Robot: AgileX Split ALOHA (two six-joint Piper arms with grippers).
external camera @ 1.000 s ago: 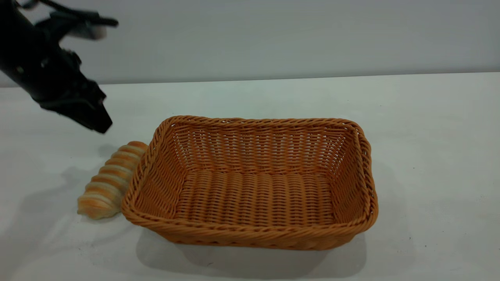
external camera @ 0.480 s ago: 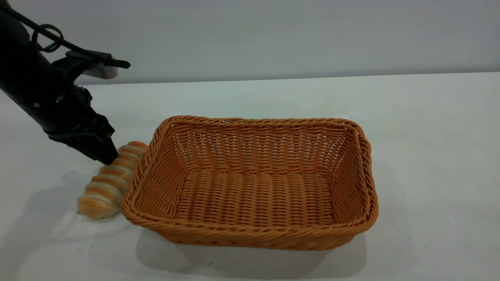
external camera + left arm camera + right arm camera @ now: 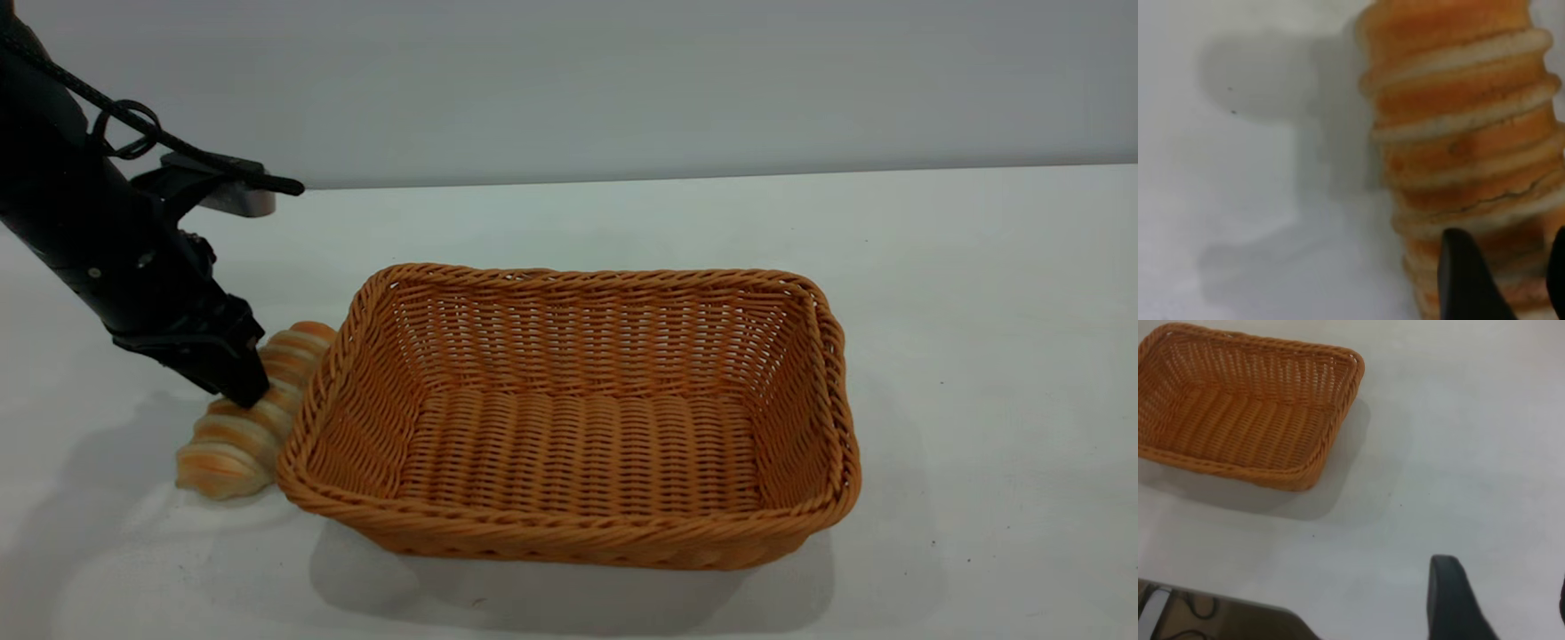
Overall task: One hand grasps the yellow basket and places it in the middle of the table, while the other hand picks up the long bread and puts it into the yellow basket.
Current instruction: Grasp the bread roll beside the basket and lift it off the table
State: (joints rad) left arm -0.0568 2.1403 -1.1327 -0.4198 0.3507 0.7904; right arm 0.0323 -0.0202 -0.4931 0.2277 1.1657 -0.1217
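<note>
Down at the left, the left gripper (image 3: 242, 384) presses on the long bread (image 3: 233, 444), which lies on the white counter (image 3: 978, 356) touching the yellow basket (image 3: 569, 533); its fingers (image 3: 1468, 283) look spread across the loaf, one cut off at the edge. Only the right gripper's (image 3: 1501, 600) fingertips show, parted, well apart from the basket.

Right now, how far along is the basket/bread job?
Done: yellow basket sits mid-table and is empty. In hand: left gripper is down on the long bread, open, fingers straddling it, no lift yet. Left: close, lift, drop bread into basket. Right gripper idles off to the side.
</note>
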